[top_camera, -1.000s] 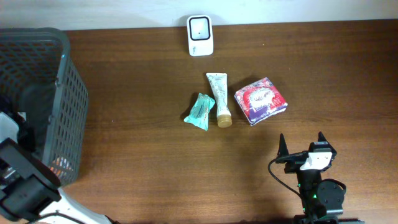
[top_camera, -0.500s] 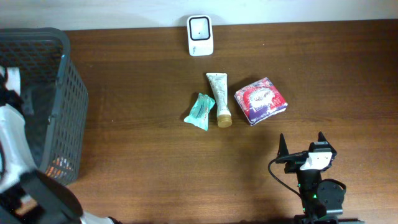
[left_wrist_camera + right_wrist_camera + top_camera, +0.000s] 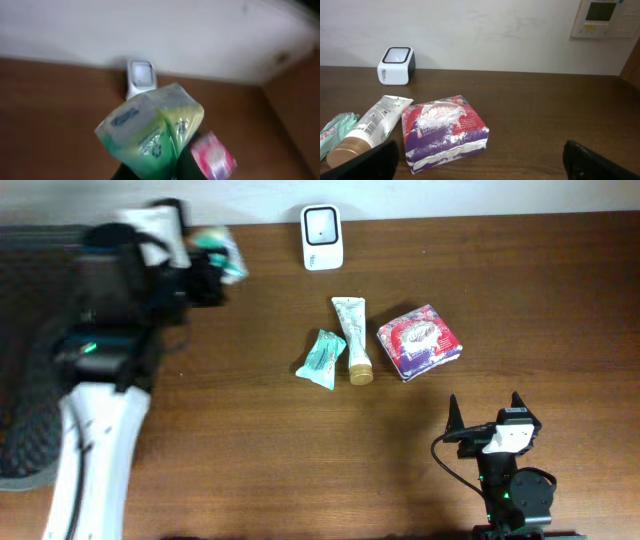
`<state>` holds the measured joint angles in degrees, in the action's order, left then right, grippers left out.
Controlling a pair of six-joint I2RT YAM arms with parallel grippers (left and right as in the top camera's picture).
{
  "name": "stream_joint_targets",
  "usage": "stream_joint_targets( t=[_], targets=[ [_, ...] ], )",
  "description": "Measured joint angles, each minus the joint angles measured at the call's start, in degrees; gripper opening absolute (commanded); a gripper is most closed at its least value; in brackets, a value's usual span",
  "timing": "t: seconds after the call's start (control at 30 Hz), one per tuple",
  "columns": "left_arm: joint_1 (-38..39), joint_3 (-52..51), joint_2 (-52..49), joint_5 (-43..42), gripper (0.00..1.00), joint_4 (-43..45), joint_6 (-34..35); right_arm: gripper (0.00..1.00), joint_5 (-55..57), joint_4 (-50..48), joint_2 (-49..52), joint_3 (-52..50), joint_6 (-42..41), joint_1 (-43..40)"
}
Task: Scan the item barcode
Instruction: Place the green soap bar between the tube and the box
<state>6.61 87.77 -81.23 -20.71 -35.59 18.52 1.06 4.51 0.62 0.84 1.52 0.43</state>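
My left gripper (image 3: pixel 212 268) is shut on a green plastic packet (image 3: pixel 224 254), held in the air over the table's back left and blurred by motion. In the left wrist view the packet (image 3: pixel 150 132) fills the middle, pinched between the dark fingers (image 3: pixel 187 167) at the bottom edge. The white barcode scanner (image 3: pixel 322 237) stands at the back centre edge, to the right of the packet, and shows beyond it (image 3: pixel 140 80). My right gripper (image 3: pixel 484 412) rests open near the front right, holding nothing.
A teal pouch (image 3: pixel 321 359), a white tube with a gold cap (image 3: pixel 353 338) and a red-and-purple tissue pack (image 3: pixel 419 341) lie side by side mid-table. The dark mesh basket (image 3: pixel 25 430) stands at the left edge, mostly behind my blurred left arm.
My left arm has risen out of the basket and swung right toward the back of the table, its jaws now shut on the green packet. The right arm has not moved.
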Motion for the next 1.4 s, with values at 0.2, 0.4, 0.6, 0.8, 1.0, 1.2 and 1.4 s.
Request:
stream_joint_targets(
  t=[0.2,0.4,0.6,0.8,1.0,1.2,1.4],
  targets=[
    [14.53,-0.02,-16.81,-0.44,0.0,-0.66,0.83,0.99,-0.02,0.0,0.02,0.0,-0.02,0.0],
    [20.74,-0.02,-30.6,0.83,0.14,5.22,7.06,0.99,-0.02,0.0,0.02,0.0,-0.02,0.0],
    [26.8,-0.07,-34.56,1.03,0.9,14.49,10.01,0.99,-0.02,0.0,0.02,0.0,-0.02,0.0],
    [27.43,-0.07,-34.56,0.94,0.99,15.3,10.67,0.99,-0.02,0.0,0.02,0.0,-0.02,0.0],
    [18.45,-0.13,-26.82,-3.13,0.99,13.68,6.86,0.99,-0.02,0.0,0.02,0.0,-0.02,0.0],
    [-0.09,0.26,1.7,-4.35,0.99,2.49,4.39,0.99,-0.02,0.0,0.0,0.0,-0.02,0.0],
    [-24.61,0.44,14.75,10.36,0.99,-14.56,0.02,0.99,-0.02,0.0,0.02,0.0,-0.02,0.0]
  ],
)
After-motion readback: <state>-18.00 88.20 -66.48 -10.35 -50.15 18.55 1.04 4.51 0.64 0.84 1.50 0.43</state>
